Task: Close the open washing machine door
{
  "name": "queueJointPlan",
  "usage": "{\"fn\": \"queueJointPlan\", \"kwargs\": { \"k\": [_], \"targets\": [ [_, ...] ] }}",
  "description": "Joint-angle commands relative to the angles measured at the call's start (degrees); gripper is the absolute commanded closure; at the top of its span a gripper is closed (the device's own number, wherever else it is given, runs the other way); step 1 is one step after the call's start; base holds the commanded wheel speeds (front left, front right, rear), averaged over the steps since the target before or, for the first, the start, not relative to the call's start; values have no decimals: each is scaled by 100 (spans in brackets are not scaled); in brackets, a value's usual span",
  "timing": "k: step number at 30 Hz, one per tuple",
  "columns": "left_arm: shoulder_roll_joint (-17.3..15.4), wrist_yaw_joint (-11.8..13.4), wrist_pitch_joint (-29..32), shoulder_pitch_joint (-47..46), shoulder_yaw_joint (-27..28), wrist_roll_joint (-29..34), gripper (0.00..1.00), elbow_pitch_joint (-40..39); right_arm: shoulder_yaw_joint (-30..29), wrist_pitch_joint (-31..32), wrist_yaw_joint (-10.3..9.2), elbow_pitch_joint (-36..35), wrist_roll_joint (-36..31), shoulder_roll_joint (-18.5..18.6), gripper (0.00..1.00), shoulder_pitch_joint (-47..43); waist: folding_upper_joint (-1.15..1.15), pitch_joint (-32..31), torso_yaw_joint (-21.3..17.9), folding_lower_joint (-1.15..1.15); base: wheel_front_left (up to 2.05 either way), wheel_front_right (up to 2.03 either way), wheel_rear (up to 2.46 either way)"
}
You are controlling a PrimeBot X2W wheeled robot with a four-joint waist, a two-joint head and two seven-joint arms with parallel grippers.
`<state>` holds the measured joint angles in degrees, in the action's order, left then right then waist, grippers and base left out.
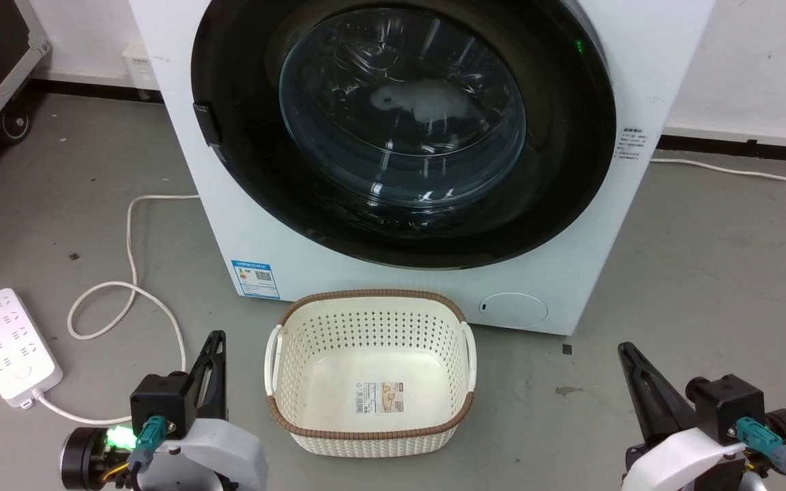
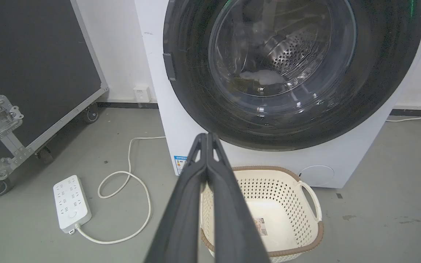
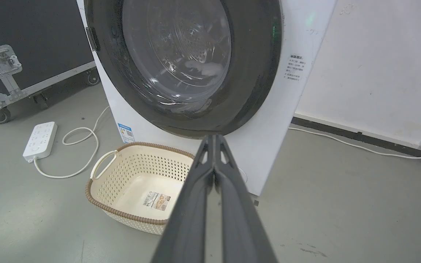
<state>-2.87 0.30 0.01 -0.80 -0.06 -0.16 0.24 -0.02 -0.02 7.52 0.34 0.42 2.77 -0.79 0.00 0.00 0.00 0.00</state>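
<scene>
Head view: the washing machine (image 1: 250, 225) fills the upper middle of the frame, and the washing machine door (image 1: 403, 129) lies flat against its white front, the glossy black rim flush all round and the clear glass bowl showing the steel drum and a pale patch behind it. A blue sticker (image 1: 255, 278) sits at the machine's lower left corner and a small round service flap (image 1: 512, 308) at its lower right. Just below the machine, on the grey floor (image 1: 707, 273), stands a cream perforated basket (image 1: 366, 300) with a brown rim. At the lower left the left gripper (image 1: 214, 341) points up the frame, well apart from the door, its jaws pressed together; the left wrist view shows the same closed pair (image 2: 207, 137). At the lower right the right gripper (image 1: 627, 351) is likewise clear of the door, jaws pressed together, as the right wrist view confirms (image 3: 214, 138). A white power strip (image 1: 9, 348) and its looped cable (image 1: 130, 273) lie at the left.
</scene>
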Motion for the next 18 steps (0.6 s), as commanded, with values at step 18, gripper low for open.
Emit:
{"fn": "queueJointPlan", "kwargs": {
  "k": [18],
  "targets": [
    [0,-30,-1,80,6,16,100,-24,2,2,-3,-34,-42,10,100,79,0,0,0,0,0,0,0]
  ]
}}
